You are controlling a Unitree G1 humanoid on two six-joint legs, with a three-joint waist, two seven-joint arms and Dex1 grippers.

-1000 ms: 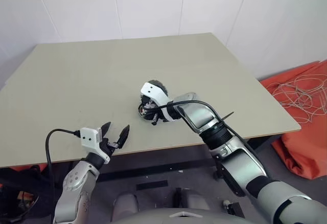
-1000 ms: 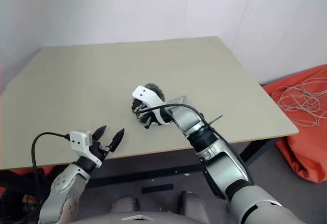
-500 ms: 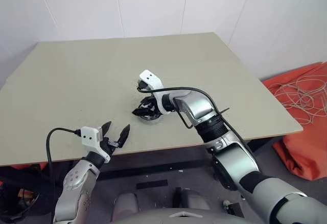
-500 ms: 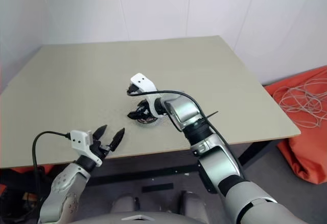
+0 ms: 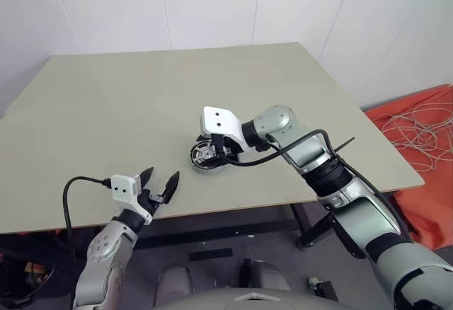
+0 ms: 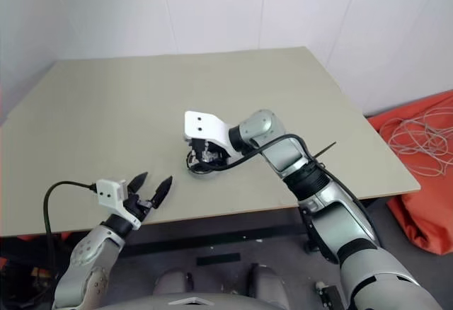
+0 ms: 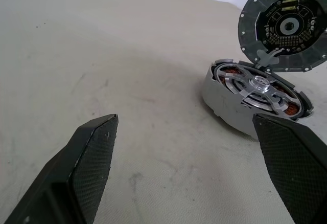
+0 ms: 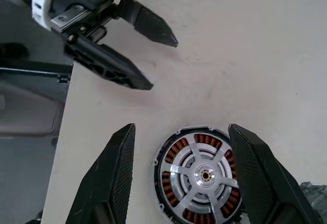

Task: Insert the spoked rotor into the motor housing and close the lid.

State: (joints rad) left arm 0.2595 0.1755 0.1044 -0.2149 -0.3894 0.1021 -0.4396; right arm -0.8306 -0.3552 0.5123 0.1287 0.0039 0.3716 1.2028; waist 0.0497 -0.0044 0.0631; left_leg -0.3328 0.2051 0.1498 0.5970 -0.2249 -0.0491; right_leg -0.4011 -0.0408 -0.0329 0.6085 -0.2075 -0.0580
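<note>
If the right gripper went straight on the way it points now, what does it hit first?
Most likely the motor housing, with the spoked rotor already seated in it. It lies on the table between the open fingers of the right gripper, straight ahead in the right wrist view. How far off is unclear.

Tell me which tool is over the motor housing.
The right tool, open above the motor housing; the left tool hovers open by the table's near edge.

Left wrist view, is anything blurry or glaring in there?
Left wrist view: the motor housing and propped lid look sharp, the near black fingers soft. Right wrist view: even light, mild shine on the spoked rotor.
</note>
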